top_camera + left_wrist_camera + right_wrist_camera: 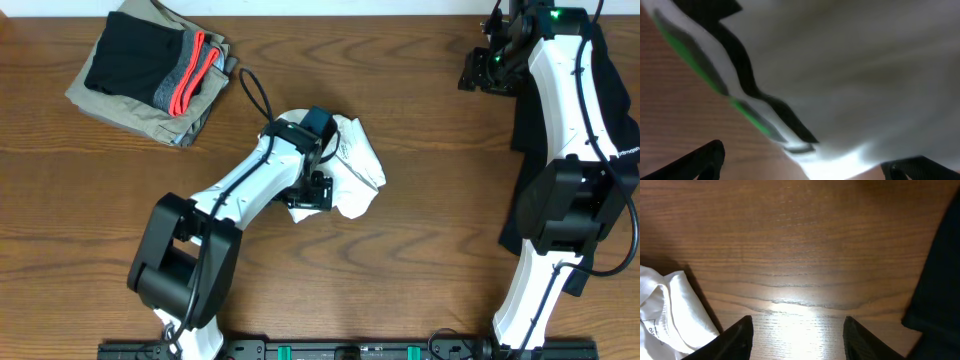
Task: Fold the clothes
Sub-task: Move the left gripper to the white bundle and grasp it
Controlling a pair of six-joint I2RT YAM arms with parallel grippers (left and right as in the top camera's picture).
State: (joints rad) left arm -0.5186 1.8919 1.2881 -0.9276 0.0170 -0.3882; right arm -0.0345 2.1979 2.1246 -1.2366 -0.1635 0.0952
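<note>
The white T-shirt lies crumpled in a heap at the table's middle. My left gripper is down at its left edge. In the left wrist view the white cloth with green and black print fills the frame, very close and blurred, and the open jaws stand wide apart with the cloth's lower edge between them. My right gripper is open and empty at the far right, over bare wood. The right wrist view shows the shirt at its left edge.
A folded pile of khaki, black and grey-red clothes sits at the back left. A black garment lies along the right edge under the right arm, and it also shows in the right wrist view. The table is brown wood.
</note>
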